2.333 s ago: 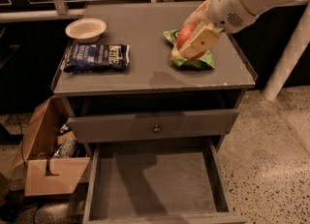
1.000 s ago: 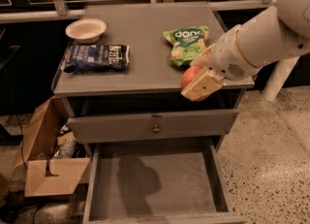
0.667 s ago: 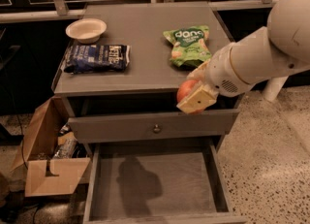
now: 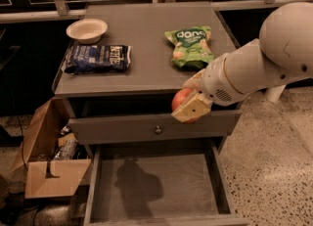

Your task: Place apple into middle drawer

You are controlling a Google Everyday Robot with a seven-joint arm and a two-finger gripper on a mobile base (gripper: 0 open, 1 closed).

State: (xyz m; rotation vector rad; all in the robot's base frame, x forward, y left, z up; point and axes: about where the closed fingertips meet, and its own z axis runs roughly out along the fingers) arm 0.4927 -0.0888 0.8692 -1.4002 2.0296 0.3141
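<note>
Gripper (image 4: 190,101) clasps the apple (image 4: 179,99) above the pulled-out middle drawer (image 4: 156,183) of a grey cabinet (image 4: 142,39)

At 9 o'clock an open cardboard box (image 4: 49,169) sits on the floor beside the cabinet. On the cabinet top lie a white bowl (image 4: 87,29) and a dark chip bag (image 4: 98,57) at 11 o'clock, and a green snack bag (image 4: 190,46) at 1 o'clock. The apple hangs off the top's front edge, before the knobbed drawer front (image 4: 122,129) and over the drawer at 6 o'clock. The white arm (image 4: 264,63) reaches in from 3 o'clock, angled down-left, above speckled flooring (image 4: 279,171).
</note>
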